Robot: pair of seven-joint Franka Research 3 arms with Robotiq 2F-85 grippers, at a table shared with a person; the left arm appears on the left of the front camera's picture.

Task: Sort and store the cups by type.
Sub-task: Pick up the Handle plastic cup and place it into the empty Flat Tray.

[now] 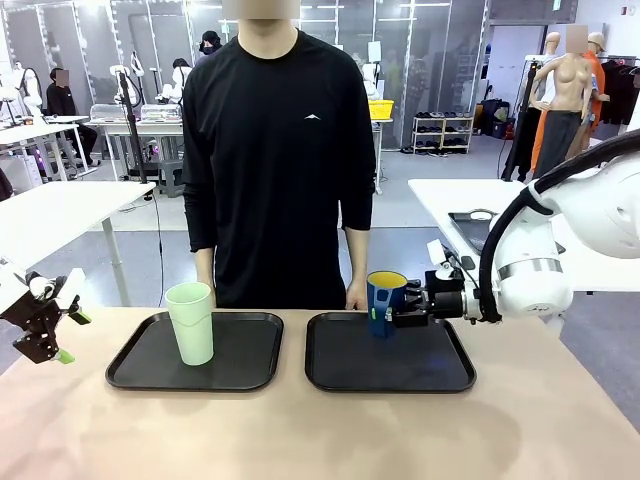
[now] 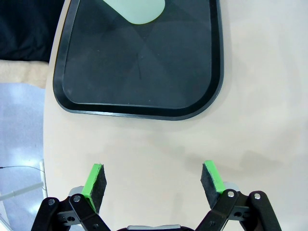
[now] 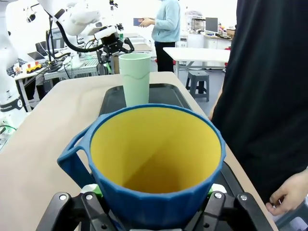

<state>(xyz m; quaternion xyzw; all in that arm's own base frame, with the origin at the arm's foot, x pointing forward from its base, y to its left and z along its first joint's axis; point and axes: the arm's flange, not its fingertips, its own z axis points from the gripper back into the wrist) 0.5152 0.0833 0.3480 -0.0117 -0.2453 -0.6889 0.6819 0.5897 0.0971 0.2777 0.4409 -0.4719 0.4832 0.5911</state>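
Observation:
A tall mint-green tumbler [image 1: 191,322] stands upright on the left black tray [image 1: 240,365]; its side also shows at the top of the left wrist view [image 2: 137,10] and farther off in the right wrist view [image 3: 135,79]. The dark blue mug with a yellow inside [image 1: 384,301] sits at the far edge of the right black tray [image 1: 400,370], and my right gripper [image 1: 398,312] is shut on it. The mug [image 3: 154,163] is close up in the right wrist view, handle to the left. My left gripper [image 1: 68,335] hangs open at the table's left edge, apart from the tray [image 2: 139,67].
A person in a black top stands at the far side, hands down near the table edge, one hand [image 3: 288,195] close to the right tray. Bare table surface [image 1: 320,440] lies in front of both trays. Other tables and people are farther back.

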